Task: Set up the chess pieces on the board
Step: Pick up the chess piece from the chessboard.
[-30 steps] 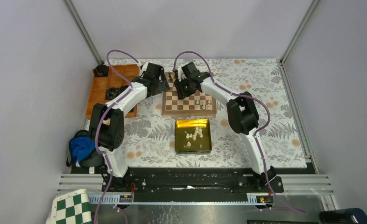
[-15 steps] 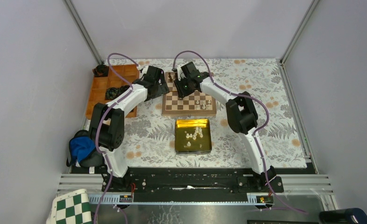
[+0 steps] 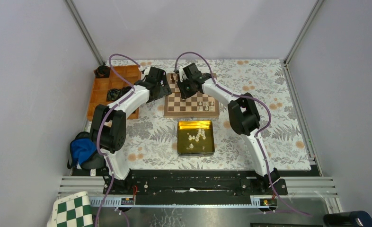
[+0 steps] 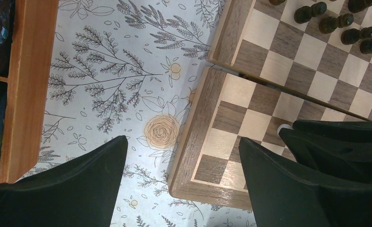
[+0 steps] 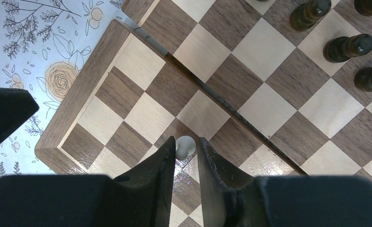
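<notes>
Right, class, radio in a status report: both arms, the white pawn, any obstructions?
Left fingers wide open, empty. Right fingers flank a white pawn on the board, grip unconfirmed. Dark pieces stand clear.

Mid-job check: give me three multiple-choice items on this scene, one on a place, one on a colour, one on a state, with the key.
1. The yellow tin sits: A on the mat, nearer the arm bases than the board; B on the chessboard; C against the far wall.
2. The piece between the fingertips of the right gripper is: A dark brown; B green; C cream.
3. The jaws of the left gripper stand: A shut on a pawn; B wide open, empty; C shut, empty.

Key: 1 A, the top view shows it on the floral cloth. 2 C, the right wrist view shows its pale head. 3 B, its fingers stand far apart with nothing between them.
</notes>
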You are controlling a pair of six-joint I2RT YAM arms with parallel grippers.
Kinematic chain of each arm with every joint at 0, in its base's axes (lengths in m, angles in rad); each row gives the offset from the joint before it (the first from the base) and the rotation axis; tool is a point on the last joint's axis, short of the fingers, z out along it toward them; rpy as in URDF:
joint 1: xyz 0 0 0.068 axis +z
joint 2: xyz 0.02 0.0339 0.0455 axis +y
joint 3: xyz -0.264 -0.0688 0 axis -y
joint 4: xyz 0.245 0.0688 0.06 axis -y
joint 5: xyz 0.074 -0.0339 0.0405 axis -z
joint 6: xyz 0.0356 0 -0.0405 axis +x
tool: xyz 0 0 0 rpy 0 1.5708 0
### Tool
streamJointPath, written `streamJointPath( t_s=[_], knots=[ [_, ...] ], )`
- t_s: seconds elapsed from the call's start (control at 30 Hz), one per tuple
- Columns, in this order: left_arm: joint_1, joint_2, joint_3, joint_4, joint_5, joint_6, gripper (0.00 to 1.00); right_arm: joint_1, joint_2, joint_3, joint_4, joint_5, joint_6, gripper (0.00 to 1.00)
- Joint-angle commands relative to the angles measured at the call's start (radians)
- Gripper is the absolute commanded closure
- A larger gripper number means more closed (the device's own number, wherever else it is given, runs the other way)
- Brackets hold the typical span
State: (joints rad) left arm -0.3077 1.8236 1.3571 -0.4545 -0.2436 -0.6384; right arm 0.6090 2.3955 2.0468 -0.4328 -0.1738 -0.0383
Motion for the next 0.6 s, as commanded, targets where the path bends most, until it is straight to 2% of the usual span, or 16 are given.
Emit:
streamJointPath(
  t_s=[0.0,0.27,0.57],
  knots=[
    [0.001,-0.032,-0.006,0.022,-0.016,-0.010,0.05,0.015,0.000,0.047,0.015,0.019,-0.025,0.72],
    [0.001,-0.027,-0.006,0.022,-0.011,-0.015,0.05,0.018,-0.034,0.006,0.031,0.059,-0.046,0.84],
    [0.001,-0.034,-0.005,0.022,-0.011,-0.020,0.05,0.017,-0.118,-0.079,0.048,0.119,-0.054,0.93]
  ],
)
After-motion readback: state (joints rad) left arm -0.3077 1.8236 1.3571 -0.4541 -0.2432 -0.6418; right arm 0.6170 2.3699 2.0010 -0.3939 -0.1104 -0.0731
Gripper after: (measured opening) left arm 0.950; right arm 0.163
